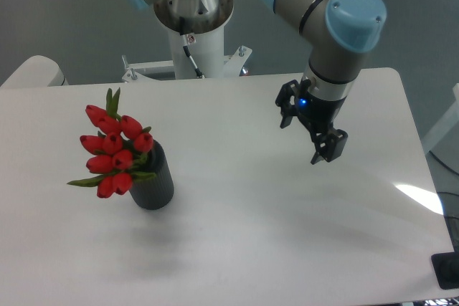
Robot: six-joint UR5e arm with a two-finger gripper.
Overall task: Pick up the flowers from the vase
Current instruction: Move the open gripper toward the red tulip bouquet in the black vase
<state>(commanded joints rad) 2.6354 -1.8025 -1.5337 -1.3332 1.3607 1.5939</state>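
Gripper [302,136]: fingers spread apart, nothing between them, hanging above the right half of the table [237,234]. One dark finger [285,109] is at the upper left, the other [324,150] at the lower right. A small blue light shows on the gripper body just under the wrist.

Left to right across the view:

Flowers [111,152]: red closed tulip buds bunched together with green pointed leaves, standing in the vase and leaning out to its left, spreading wider than the vase mouth. One leaf sticks out low to the left, another points up at the top of the bunch.

Vase [153,180]: short dark ribbed cylinder, upright on the left part of the table, well apart from the gripper.

Arm base [192,25]: white pedestal with a metal collar, behind the table's far edge, near centre.

Arm [337,19]: grey links with a pale blue joint cap, reaching down from upper right to the gripper.
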